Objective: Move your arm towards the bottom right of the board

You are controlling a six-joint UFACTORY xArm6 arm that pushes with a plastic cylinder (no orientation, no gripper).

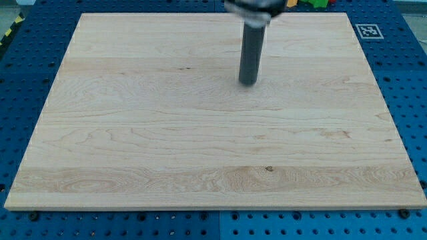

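Note:
My tip (247,83) stands on the wooden board (167,147), in the upper middle of the view, a little right of centre. The dark rod rises straight from it to the view's top edge. No block lies on the board itself. At the view's top edge, right of the rod, small parts of coloured blocks show beyond the board: a green one (319,3), with slivers of red and yellow beside it. Their shapes are cut off by the frame. My tip is well apart from them.
The board rests on a blue perforated table (407,80). A black-and-white square marker (367,31) lies on the table just off the board's top right corner. A yellow-black striped strip (10,30) shows at the view's top left.

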